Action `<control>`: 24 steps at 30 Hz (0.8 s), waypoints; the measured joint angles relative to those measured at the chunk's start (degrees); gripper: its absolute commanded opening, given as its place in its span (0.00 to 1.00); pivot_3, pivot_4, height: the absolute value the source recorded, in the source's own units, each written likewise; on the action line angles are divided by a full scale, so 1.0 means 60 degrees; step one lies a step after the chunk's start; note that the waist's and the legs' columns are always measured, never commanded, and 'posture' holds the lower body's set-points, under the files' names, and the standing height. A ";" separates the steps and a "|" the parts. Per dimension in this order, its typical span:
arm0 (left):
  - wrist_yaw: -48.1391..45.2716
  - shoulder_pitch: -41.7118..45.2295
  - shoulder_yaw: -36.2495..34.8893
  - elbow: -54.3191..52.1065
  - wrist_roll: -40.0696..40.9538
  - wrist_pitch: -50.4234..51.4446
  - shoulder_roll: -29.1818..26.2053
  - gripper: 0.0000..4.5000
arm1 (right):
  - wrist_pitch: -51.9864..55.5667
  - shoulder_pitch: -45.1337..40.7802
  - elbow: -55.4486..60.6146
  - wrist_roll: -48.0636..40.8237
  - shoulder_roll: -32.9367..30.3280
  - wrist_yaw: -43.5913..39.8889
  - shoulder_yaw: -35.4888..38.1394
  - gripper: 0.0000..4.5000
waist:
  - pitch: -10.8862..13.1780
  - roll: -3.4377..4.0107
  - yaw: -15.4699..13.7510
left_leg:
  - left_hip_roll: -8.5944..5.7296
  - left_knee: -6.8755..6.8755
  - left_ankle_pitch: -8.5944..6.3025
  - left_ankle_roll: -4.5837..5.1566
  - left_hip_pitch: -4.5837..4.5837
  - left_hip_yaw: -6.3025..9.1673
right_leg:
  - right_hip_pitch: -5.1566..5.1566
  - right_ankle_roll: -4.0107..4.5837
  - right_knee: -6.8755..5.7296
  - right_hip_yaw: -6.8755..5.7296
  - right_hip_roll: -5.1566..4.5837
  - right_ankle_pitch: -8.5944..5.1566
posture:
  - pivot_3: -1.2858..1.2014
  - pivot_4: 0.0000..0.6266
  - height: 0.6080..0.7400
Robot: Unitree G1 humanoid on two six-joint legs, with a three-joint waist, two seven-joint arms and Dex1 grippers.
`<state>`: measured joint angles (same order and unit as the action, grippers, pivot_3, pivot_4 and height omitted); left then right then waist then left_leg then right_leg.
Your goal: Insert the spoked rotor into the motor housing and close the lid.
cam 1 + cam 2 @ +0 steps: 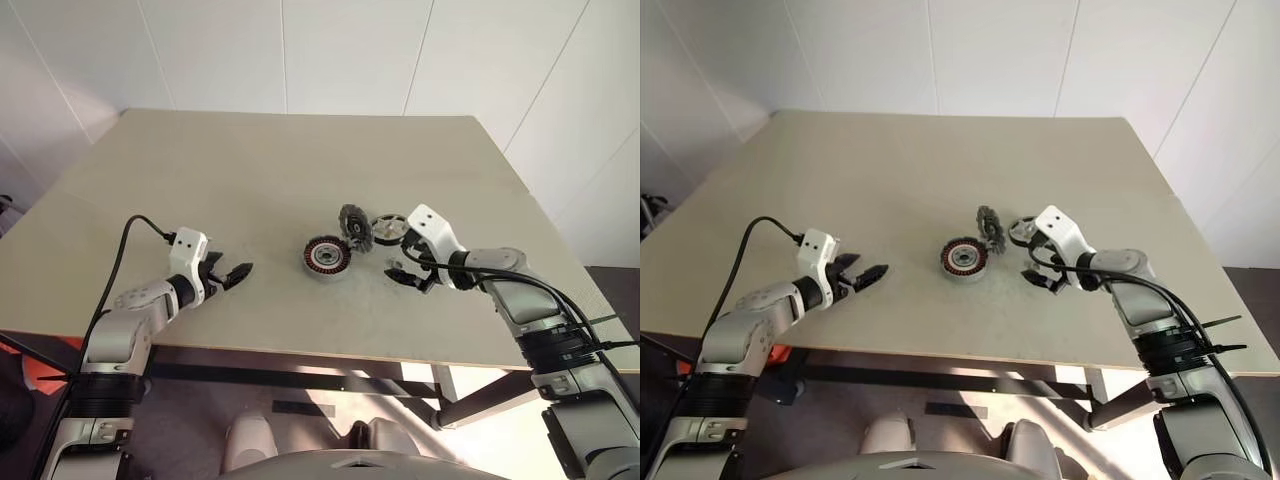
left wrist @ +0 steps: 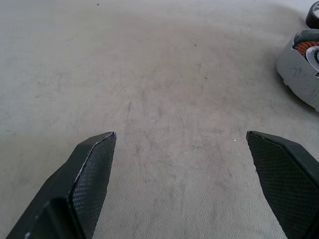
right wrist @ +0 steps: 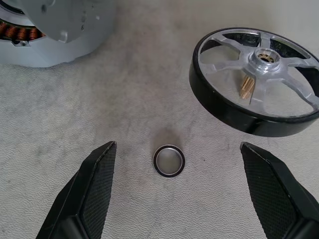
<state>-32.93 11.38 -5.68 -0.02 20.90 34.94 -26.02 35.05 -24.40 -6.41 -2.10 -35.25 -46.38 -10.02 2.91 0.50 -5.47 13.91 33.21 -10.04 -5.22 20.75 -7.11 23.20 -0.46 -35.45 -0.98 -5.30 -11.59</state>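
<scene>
Open right claw (image 3: 174,191) above small ring (image 3: 169,160)

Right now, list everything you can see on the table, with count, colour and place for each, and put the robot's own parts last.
motor housing: one, silver with copper windings inside, near the middle of the table.
lid: one, dark grey, tilted on edge just right of the housing.
spoked rotor: one, silver spokes with a black rim, right of the lid, by the right gripper.
small ring: one, black rim with a grey centre, flat on the table between the right gripper's fingers.
table: one, beige, bearing all the parts.
left gripper: one, black fingers, open, over bare table left of the housing.
right gripper: one, black fingers, open, low over the small ring.
</scene>
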 measured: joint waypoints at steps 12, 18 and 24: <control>0.0001 -0.0036 -0.0004 -0.0008 -0.0002 0.0000 -0.0045 0.98 | -0.0320 -0.0037 -0.0505 -0.0048 0.0029 -0.0033 -0.0047 0.73 | -0.0002 -0.0003 -0.0008 | -0.0002 0.0002 0.0001 -0.0001 -0.0027 0.0000 | -0.0032 -0.0002 0.0000 0.0000 -0.0003 -0.0001 | 0.52 0.00 1.00; 0.0000 -0.0035 -0.0004 -0.0008 -0.0002 0.0001 -0.0048 0.98 | -0.0348 -0.0076 -0.0663 -0.0049 0.0030 -0.0068 -0.0080 0.37 | -0.0003 -0.0004 -0.0013 | -0.0005 0.0003 0.0001 -0.0002 -0.0032 0.0000 | -0.0042 -0.0017 0.0000 0.0001 -0.0007 -0.0010 | 0.52 0.00 1.00; 0.0000 -0.0037 -0.0004 -0.0035 0.0000 0.0010 -0.0048 0.98 | -0.0275 -0.0188 -0.0769 -0.0041 0.0027 -0.0065 -0.0080 0.37 | -0.0003 -0.0005 -0.0010 | -0.0005 0.0003 0.0002 -0.0003 -0.0033 0.0000 | -0.0041 -0.0038 0.0000 0.0001 -0.0006 -0.0023 | 0.52 0.00 1.00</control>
<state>-32.93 11.16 -5.70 -0.23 20.91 35.00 -26.31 33.40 -25.52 -11.03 -2.35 -35.09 -46.77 -10.50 2.89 0.47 -5.53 13.88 33.23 -10.03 -5.24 20.55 -7.11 22.96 -0.68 -35.45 -0.98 -5.33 -11.73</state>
